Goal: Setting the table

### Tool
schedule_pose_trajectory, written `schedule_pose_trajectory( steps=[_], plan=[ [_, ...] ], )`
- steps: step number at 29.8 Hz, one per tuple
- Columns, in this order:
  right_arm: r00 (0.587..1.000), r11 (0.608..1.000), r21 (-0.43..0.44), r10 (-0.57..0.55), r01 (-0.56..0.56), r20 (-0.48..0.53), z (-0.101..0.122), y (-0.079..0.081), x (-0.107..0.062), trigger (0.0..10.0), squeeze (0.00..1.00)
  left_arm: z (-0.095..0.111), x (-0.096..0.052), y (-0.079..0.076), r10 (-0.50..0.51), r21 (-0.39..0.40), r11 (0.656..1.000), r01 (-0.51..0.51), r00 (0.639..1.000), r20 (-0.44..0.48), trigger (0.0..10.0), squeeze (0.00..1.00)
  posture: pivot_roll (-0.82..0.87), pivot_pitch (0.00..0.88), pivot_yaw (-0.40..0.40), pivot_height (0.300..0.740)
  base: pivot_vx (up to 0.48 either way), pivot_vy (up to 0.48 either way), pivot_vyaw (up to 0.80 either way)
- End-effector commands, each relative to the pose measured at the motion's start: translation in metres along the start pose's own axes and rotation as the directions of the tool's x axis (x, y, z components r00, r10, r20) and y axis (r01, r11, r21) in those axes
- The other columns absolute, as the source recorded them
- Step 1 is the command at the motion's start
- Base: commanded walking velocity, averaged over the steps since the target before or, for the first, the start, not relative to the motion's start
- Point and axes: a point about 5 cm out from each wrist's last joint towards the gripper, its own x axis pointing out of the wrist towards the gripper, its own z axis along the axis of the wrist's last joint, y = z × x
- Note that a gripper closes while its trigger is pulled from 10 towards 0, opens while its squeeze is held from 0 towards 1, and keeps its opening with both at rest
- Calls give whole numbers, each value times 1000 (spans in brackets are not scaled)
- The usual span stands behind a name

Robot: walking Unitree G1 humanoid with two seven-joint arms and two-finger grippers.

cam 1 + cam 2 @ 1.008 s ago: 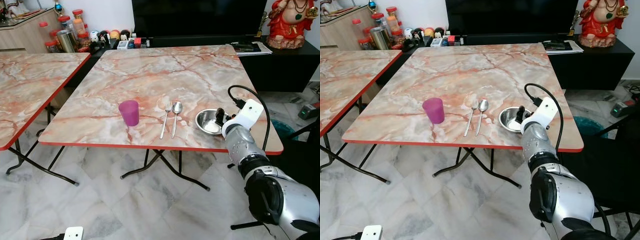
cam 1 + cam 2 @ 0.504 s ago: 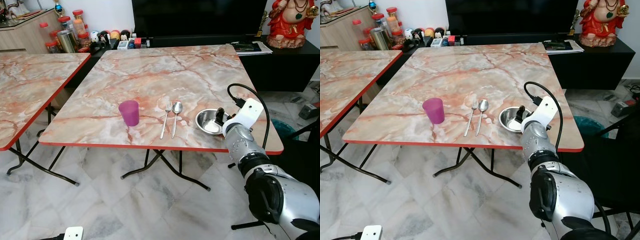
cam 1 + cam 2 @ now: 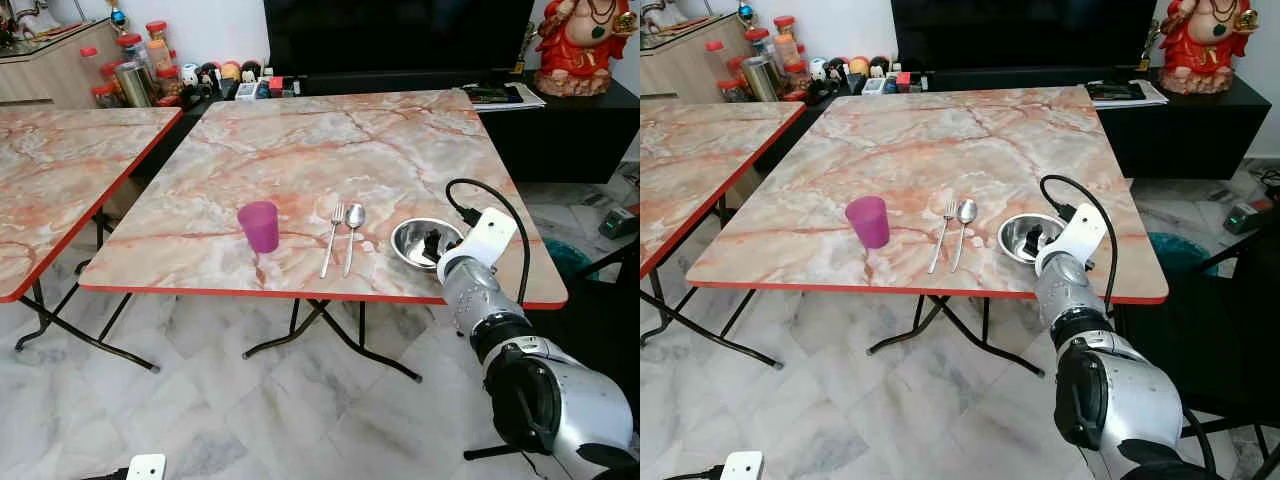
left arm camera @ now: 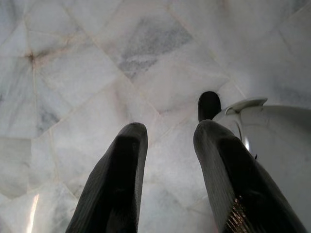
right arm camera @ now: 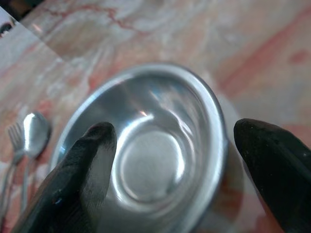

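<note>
place: home living-dining room | signs: television (image 3: 398, 35) standing on a black cabinet (image 3: 560, 125) | folding desk (image 3: 300, 150) sitting on marble floor (image 3: 200, 400) | red statue (image 3: 575, 45) showing

Bright even daylight, sharp head views, blurred wrist close-ups

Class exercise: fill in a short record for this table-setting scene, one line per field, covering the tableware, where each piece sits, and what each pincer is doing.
Table: marble-pattern top with red edge
Cup: purple cup, upright, left of the cutlery
Cutlery: fork and spoon side by side, between cup and bowl
Bowl: steel bowl, empty, near the table's front right
Right pincer: open, one finger inside the bowl, one outside its rim
Left pincer: open, hanging idle above the marble floor
</note>
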Motion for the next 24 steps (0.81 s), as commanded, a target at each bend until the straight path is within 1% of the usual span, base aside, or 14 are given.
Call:
schedule_pose_trajectory(
  steps=[1,4,5,24],
  plan=[
    [1000,1000,1,0,0,-26,-7,3,-1,10000,0,-2,-2,8,12,13,1000,-12,1000,-5,10000,0,107,0,106,728,0,0,0],
    [1000,1000,6,4,-4,-29,-9,3,-1,10000,0,-3,-2,8,13,12,1000,-13,1000,-4,10000,0,110,0,107,728,0,0,0],
    [1000,1000,12,6,-6,-30,-11,3,-1,0,0,-4,-2,9,13,13,1000,-13,1000,-3,10000,0,115,0,107,728,0,0,0],
    [1000,999,36,10,-9,-20,-12,3,-1,0,0,-6,-3,10,15,19,1000,-15,1000,1,10000,0,115,0,113,728,0,0,0]
  ],
)
